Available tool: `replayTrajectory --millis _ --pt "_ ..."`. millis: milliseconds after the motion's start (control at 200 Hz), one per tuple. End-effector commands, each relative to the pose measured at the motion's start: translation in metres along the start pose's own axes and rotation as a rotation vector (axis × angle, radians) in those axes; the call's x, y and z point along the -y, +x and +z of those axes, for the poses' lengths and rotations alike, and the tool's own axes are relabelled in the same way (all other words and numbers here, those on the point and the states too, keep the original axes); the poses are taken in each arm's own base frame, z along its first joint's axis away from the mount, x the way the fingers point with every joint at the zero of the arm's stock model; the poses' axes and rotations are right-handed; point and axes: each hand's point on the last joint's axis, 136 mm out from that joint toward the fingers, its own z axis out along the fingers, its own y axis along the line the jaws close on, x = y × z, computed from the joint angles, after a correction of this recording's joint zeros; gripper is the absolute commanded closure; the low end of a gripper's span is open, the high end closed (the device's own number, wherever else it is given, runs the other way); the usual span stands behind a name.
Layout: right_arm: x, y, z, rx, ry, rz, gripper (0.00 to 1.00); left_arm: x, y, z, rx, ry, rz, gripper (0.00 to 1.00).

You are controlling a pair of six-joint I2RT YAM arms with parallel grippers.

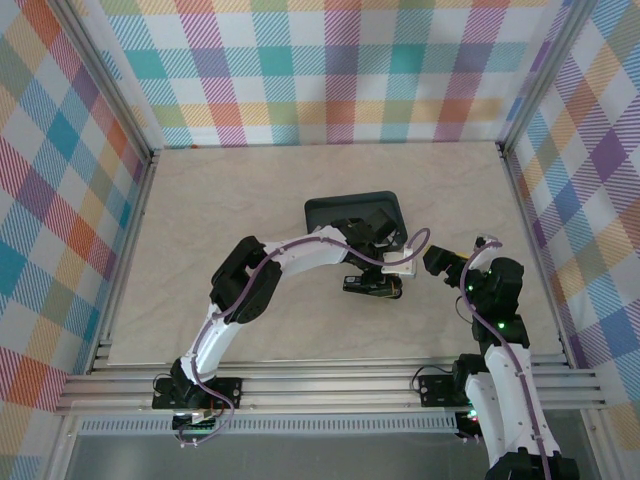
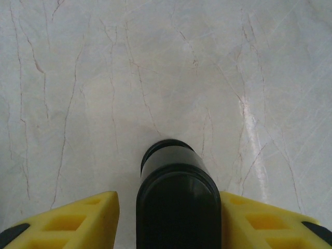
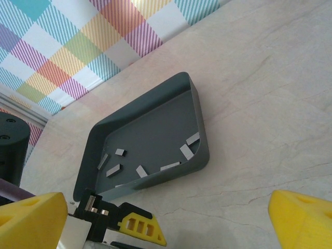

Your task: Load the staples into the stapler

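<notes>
The black stapler lies on the marble table between the yellow fingers of my left gripper. The right finger sits against its side, and a thin strip of table shows at the left finger. From above, the stapler lies just in front of the dark tray, with the left gripper on it. Several light-grey staples lie loose in the tray. My right gripper stands open and holds nothing, right of the stapler, facing the tray.
The left gripper's finger shows at the lower left of the right wrist view. Checked walls and metal rails close the table in on three sides. Bare marble stretches left of the tray.
</notes>
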Motion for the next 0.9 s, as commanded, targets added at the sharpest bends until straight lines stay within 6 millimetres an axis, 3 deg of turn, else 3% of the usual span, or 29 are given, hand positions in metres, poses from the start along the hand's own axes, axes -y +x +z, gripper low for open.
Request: replayTrajectory --millis 0,80,180,490,780,895 --pt "0.001 0.002 -0.001 0.001 0.002 0.017 0.01 -0.002 -0.011 0.002 0.019 -0.010 0.013 0.60" --pt "0.000 0.001 -0.001 0.005 -0.002 0.014 0.01 -0.001 -0.014 -0.001 0.019 -0.006 0.012 0.70" --pt "-0.001 0.000 -0.001 0.007 -0.006 0.011 0.01 -0.003 -0.021 -0.013 0.043 -0.011 0.013 0.75" --pt "-0.023 -0.014 -0.002 0.052 -0.113 -0.066 0.01 -0.002 -0.037 -0.089 0.167 -0.010 -0.022 0.81" --pt "-0.060 -0.021 0.000 -0.023 -0.289 -0.175 0.01 0.011 -0.025 -0.163 0.287 -0.045 -0.062 0.83" --pt "-0.093 -0.014 0.000 -0.109 -0.471 -0.264 0.01 0.021 -0.015 -0.188 0.341 -0.028 -0.077 0.89"
